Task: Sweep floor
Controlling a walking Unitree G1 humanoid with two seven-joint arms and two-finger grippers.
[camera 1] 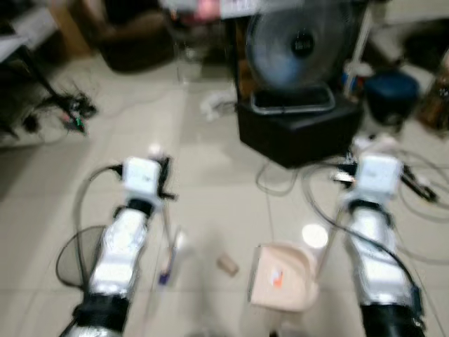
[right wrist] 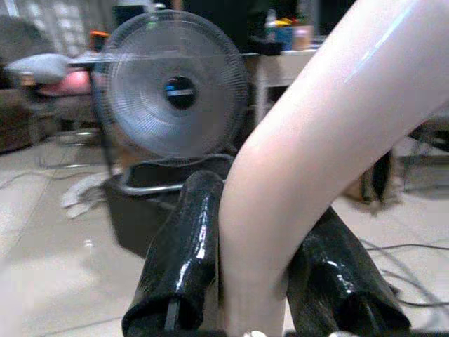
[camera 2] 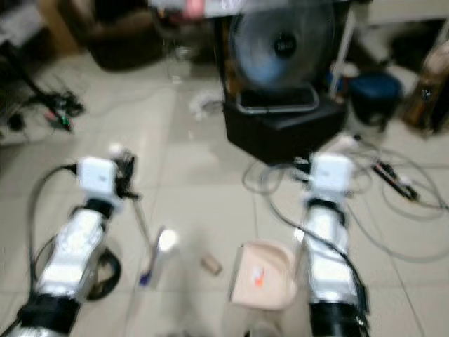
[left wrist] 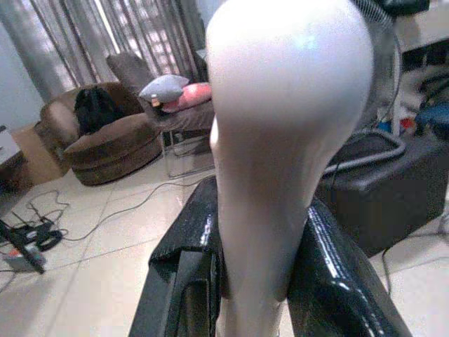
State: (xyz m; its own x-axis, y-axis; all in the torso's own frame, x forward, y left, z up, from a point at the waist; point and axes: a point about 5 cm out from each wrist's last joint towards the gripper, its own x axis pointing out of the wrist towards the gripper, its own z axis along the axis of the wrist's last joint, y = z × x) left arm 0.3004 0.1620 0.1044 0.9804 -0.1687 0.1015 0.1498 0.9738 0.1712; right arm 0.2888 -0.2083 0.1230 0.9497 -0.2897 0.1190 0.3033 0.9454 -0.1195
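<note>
Our left gripper (left wrist: 252,281) clamps the broom handle (left wrist: 280,140), our right gripper (right wrist: 263,295) the dustpan (camera 1: 284,277) handle, so the cork-like scrap (camera 1: 227,264) (just beside the dustpan) can be swept in.

A pale pink plastic dustpan (camera 1: 282,276) sits on the glossy beige tiled floor (camera 1: 210,182), near the bottom edge of the head views, its pan marked with a small orange spot. Its smooth, curved pale handle (right wrist: 316,161) rises up and is clamped between two glossy black fingers (right wrist: 184,246). A slim broom (camera 1: 168,253) with a white and blue lower part leans above the tiles beside the dustpan; its rounded white handle top (left wrist: 287,133) is squeezed between two black fingers (left wrist: 189,274). A small tan cylindrical scrap (camera 1: 227,265) lies on the floor between broom and dustpan, just beside the pan.
</note>
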